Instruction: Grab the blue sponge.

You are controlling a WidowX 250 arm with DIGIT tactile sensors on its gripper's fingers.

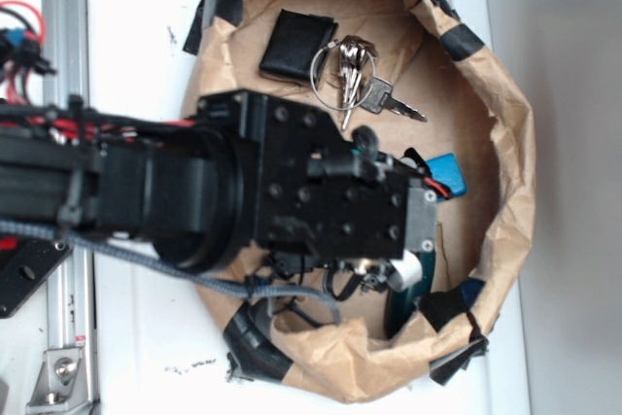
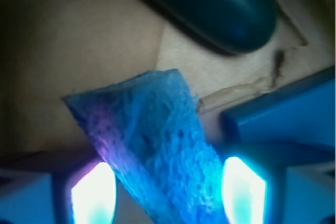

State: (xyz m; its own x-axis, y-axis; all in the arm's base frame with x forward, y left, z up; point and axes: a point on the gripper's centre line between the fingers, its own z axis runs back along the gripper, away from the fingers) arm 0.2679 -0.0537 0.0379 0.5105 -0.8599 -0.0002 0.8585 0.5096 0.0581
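Between the gripper (image 2: 167,195) fingers, the blue sponge (image 2: 152,145), long axis slanting upper-left.

surface: white table (image 1: 136,36) filled the frame | on it: brown paper bowl (image 1: 505,211) with black tape patches, centre-right | left edge: metal rail (image 1: 66,36) ran top to bottom | lower left: black plate (image 1: 24,274)

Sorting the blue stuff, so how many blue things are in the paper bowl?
2 that show: the blue sponge between the tool's fingers, and a smooth blue block right of the arm. The arm may hide more.
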